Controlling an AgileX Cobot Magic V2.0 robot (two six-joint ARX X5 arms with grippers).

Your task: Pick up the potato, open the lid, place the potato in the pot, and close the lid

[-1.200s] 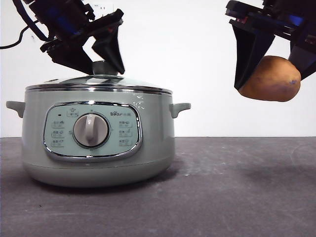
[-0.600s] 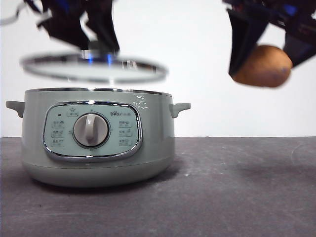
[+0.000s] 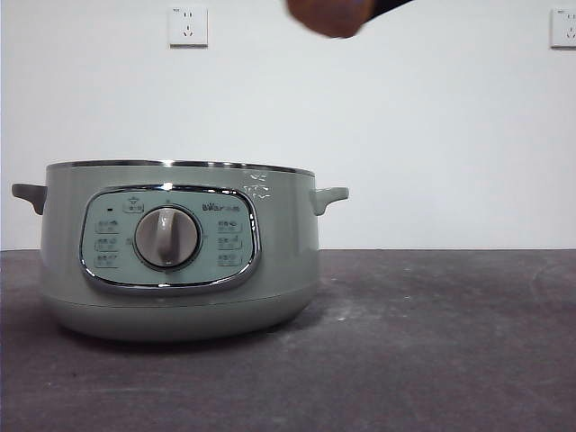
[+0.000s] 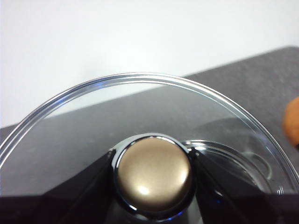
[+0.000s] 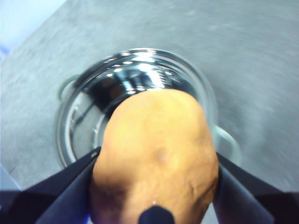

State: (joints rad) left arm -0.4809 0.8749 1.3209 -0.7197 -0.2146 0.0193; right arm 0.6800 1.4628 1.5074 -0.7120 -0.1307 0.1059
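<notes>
The pale green pot (image 3: 180, 252) stands uncovered on the left of the table, its shiny steel inside (image 5: 135, 88) showing in the right wrist view. My right gripper (image 5: 156, 161) is shut on the orange-brown potato (image 5: 156, 149) and holds it high above the pot's open mouth. In the front view only the potato's underside (image 3: 328, 16) shows at the top edge. My left gripper (image 4: 154, 173) is shut on the knob (image 4: 154, 172) of the glass lid (image 4: 140, 79), held in the air and out of the front view.
The dark grey table (image 3: 432, 342) stretches to the right of the pot. The pot's control panel with its grey dial (image 3: 167, 238) faces the front camera. Two wall sockets (image 3: 187, 25) sit on the white wall behind.
The lid has risen off the pot and out of the front view with the left gripper. The potato has moved up and left, from the right side to over the pot.
</notes>
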